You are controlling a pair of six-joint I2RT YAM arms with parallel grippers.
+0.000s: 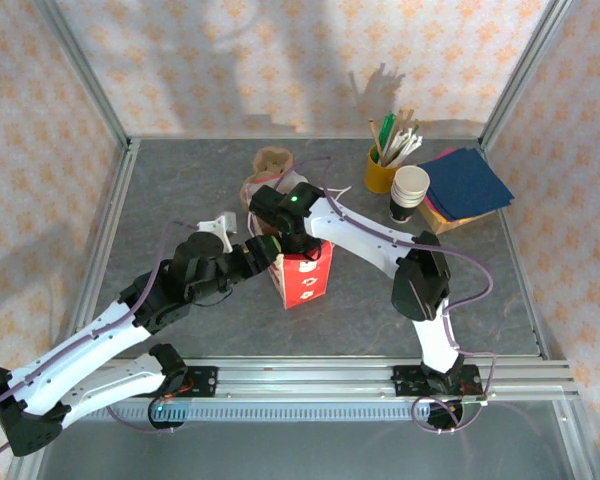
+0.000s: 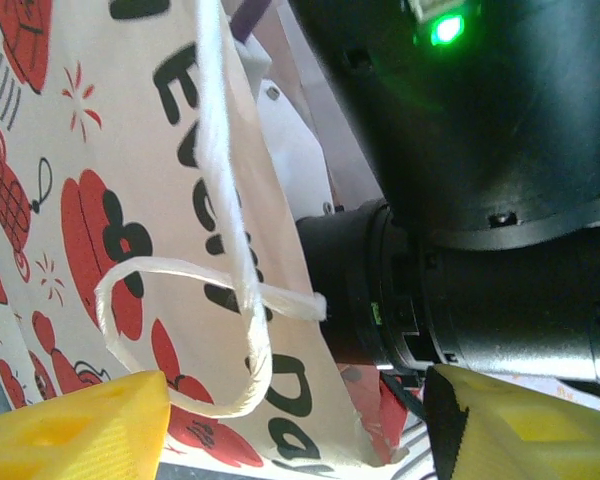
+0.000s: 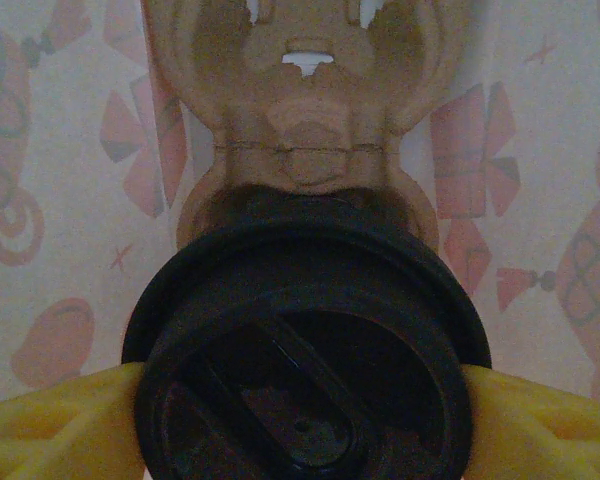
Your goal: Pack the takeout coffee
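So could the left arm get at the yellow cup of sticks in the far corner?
Probably not: the left gripper is at the bag, and the bag and right arm lie between it and the yellow cup.

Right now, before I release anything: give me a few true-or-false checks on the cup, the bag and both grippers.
1. The right gripper is clamped on the coffee cup. True.
2. The coffee cup has no lid. False: its black lid is on.
3. The left gripper has its fingers spread wide, beside the bag. True.
4. The bag lies flat on the table. False: it stands upright.
5. The yellow stirrer cup is in the bag. False: it stands at the table's far right, next to a stack of paper cups.
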